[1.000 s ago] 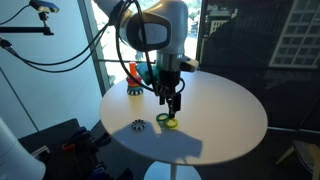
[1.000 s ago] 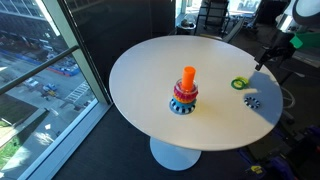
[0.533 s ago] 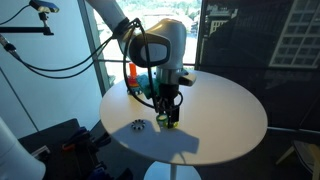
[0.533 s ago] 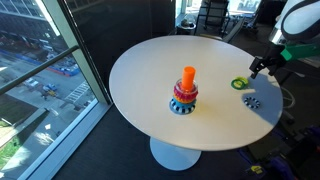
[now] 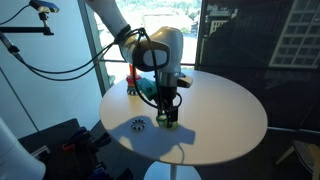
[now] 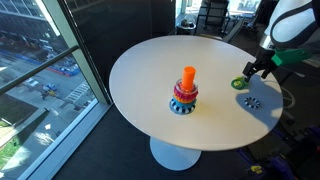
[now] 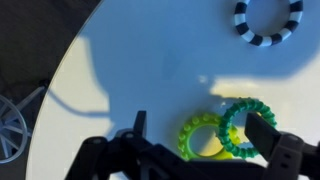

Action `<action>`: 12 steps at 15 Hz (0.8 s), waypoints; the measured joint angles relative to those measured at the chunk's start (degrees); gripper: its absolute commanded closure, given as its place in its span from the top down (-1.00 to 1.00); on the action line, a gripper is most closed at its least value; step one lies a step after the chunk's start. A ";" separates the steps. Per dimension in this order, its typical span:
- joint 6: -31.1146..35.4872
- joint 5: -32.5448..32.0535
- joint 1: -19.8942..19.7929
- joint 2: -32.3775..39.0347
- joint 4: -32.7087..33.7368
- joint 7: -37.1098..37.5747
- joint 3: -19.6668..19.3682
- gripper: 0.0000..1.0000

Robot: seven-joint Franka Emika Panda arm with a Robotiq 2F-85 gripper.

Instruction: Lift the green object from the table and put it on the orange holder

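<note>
The gripper (image 7: 200,132) hangs low over the round white table (image 6: 150,60), its jaws spread wide around two touching rings. The dark green ring (image 7: 243,128) lies on the table close to one finger, seemingly overlapping the yellow-green ring (image 7: 200,140). A black-and-white toothed ring (image 7: 267,20) lies nearby. The orange peg (image 6: 188,78) stands well apart.

The green object (image 7: 243,103): small flat dark green ring with a knobbly rim. It lies flat on the white round table (image 6: 150,70), close to its edge, and overlaps a lighter yellow-green ring (image 7: 186,140); which one is on top is unclear. The orange holder (image 6: 188,78): short upright orange-red peg with coloured rings stacked round its base, bluish lowest. It stands near the table's middle, well apart from the green object.
</note>
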 measured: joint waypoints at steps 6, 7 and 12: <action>0.00 -0.79 1.35 1.61 1.99 0.14 0.09 0.69; 0.00 -0.81 1.51 1.97 2.32 0.14 0.10 0.59; 0.00 -0.81 2.06 3.59 3.25 0.14 0.33 0.49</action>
